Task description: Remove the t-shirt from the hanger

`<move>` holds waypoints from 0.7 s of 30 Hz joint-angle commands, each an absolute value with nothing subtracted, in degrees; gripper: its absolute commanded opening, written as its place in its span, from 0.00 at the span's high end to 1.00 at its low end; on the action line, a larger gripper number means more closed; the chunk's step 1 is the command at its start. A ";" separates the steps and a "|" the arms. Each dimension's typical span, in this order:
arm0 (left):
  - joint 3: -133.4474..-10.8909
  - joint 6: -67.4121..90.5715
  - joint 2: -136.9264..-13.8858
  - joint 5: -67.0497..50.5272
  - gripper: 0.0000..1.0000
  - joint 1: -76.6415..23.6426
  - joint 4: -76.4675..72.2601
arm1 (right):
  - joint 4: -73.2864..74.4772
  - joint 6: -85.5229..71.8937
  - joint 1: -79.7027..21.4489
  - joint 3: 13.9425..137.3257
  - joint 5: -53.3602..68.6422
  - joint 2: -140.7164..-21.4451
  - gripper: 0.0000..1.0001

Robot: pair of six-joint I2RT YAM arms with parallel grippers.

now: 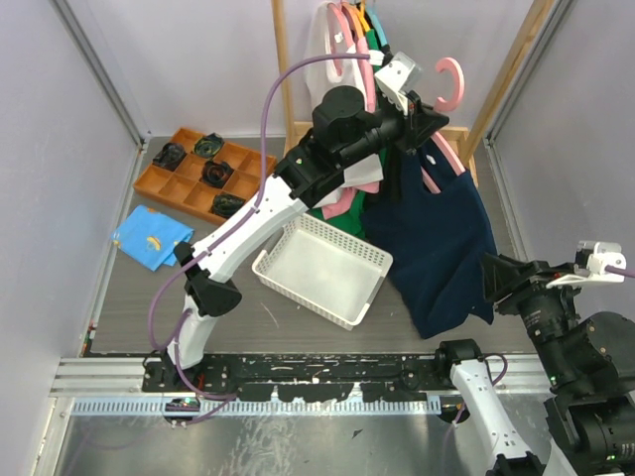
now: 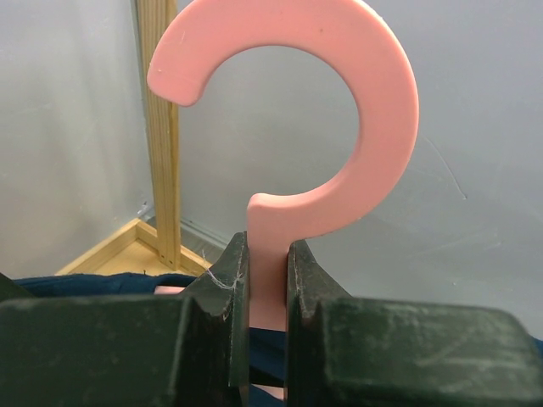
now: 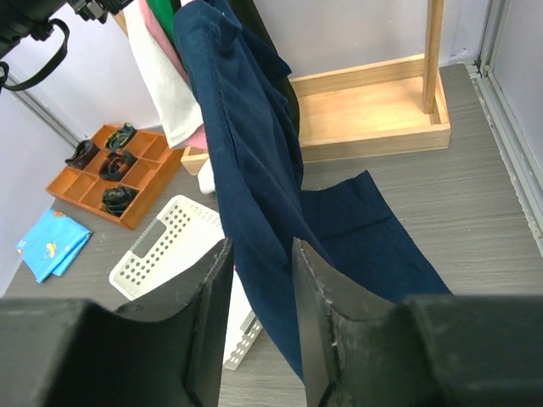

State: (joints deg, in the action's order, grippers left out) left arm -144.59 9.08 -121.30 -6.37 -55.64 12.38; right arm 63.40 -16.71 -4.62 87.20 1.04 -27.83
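My left gripper [image 1: 422, 119] is raised at the back by the clothes rack, shut on the neck of a pink hanger [image 1: 451, 84]. In the left wrist view its hook [image 2: 373, 110] curls above the gripper [image 2: 267, 254]. A navy t-shirt [image 1: 437, 238] hangs from that hanger, and its lower part hangs above the table. Raised at the right, my right gripper [image 1: 493, 283] is open beside the shirt's hem. The right wrist view shows the t-shirt [image 3: 254, 170] ahead of the parted gripper [image 3: 259, 254], with nothing clamped.
A white perforated basket [image 1: 322, 268] sits left of the shirt. An orange compartment tray [image 1: 198, 174] and a blue cloth [image 1: 149, 238] lie at the far left. The wooden rack [image 1: 281, 59] holds other garments on hangers [image 1: 347, 30], and its base [image 3: 373, 119] is behind the shirt.
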 commanded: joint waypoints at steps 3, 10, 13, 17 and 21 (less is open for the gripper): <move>-147.14 9.88 -120.70 -6.54 1.00 -54.81 8.85 | 64.39 -17.96 -4.48 87.29 0.44 -26.15 0.70; -147.47 10.51 -120.51 -5.99 1.00 -54.57 8.46 | 65.88 -19.36 -4.48 86.83 0.12 -25.54 0.96; -147.43 11.01 -120.38 -5.50 1.00 -54.45 8.39 | 66.96 -20.40 -4.48 86.90 -0.72 -25.43 1.00; -147.30 12.22 -120.11 -4.78 1.00 -54.20 7.86 | 69.40 -22.97 -4.48 86.69 -3.44 -24.95 0.99; -147.31 14.01 -119.93 -3.86 1.00 -53.75 7.28 | 72.28 -26.46 -4.48 86.03 -6.98 -24.15 0.99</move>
